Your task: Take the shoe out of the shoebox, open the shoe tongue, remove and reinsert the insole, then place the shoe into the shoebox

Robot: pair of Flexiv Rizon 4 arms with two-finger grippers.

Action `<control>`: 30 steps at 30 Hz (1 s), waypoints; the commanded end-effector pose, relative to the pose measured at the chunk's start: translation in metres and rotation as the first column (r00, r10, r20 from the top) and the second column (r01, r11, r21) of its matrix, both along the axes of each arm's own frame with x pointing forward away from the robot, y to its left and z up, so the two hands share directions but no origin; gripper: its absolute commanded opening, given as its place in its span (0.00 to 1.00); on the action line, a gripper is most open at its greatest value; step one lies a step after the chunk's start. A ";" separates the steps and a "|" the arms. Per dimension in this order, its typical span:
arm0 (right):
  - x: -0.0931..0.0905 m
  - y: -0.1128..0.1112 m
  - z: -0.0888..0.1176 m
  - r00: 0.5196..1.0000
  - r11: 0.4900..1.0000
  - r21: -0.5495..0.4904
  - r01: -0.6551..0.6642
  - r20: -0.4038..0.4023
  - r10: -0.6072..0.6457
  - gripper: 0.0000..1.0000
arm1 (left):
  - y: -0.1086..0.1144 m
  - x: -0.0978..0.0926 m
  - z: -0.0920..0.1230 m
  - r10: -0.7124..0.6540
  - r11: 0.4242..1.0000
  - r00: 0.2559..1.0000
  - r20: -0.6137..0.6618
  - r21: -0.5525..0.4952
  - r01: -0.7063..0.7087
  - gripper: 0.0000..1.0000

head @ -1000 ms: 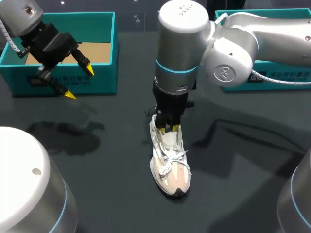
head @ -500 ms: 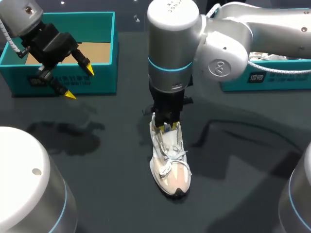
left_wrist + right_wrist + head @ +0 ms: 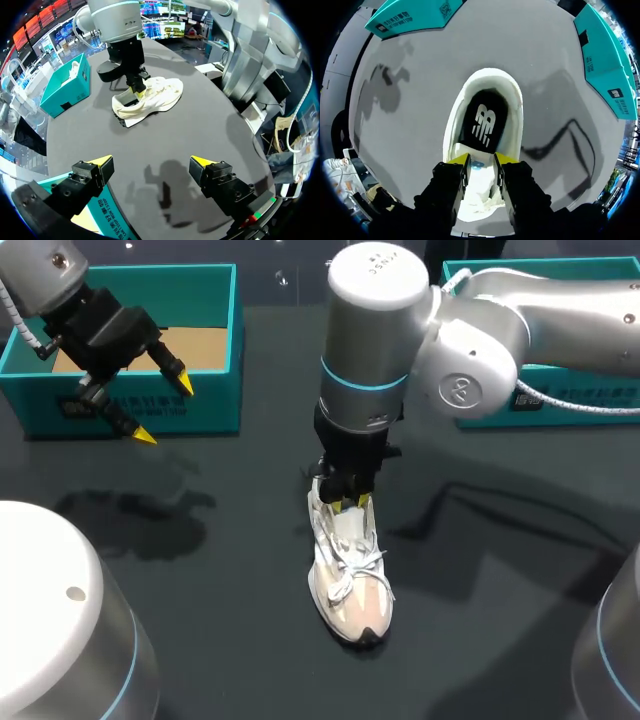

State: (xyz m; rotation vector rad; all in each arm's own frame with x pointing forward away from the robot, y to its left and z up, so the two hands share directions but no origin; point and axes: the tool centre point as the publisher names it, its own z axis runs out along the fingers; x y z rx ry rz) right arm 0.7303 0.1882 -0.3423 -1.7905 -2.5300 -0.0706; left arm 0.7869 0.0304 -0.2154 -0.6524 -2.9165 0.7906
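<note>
A white shoe (image 3: pixel 350 590) stands on the dark table, toe toward the front edge. My right gripper (image 3: pixel 348 503) comes straight down at its opening. In the right wrist view this gripper (image 3: pixel 481 160) is shut on the shoe tongue (image 3: pixel 481 195), whose blue label shows between the yellow tips. Ahead of it the black insole (image 3: pixel 485 125) with a white logo lies inside the shoe (image 3: pixel 485 80). My left gripper (image 3: pixel 166 411) hangs open in front of the teal shoebox (image 3: pixel 215 400), far from the shoe. From the left wrist, the shoe (image 3: pixel 160 95) lies well ahead of the open left gripper (image 3: pixel 151 162).
A second teal box (image 3: pixel 600 405) stands at the back right, partly behind my right arm. Bare dark table surrounds the shoe on all sides.
My right arm's upper part swung left and came back. Its gripper stayed at the shoe's tongue. The shoe and the left arm have not moved.
</note>
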 end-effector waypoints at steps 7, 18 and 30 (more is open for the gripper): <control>-0.005 -0.001 0.064 0.965 0.962 -0.130 -0.239 0.079 0.250 0.41 | 0.000 -0.001 0.000 0.000 1.000 1.000 0.001 0.002 0.000 1.00; 0.010 -0.007 0.090 0.791 0.795 -0.190 -0.575 0.118 0.600 0.91 | 0.000 -0.001 0.000 0.000 1.000 1.000 0.001 0.002 0.000 1.00; 0.013 -0.012 0.092 0.616 0.630 -0.086 -0.771 0.147 0.774 1.00 | 0.000 -0.001 0.000 0.000 1.000 1.000 0.001 0.002 0.000 1.00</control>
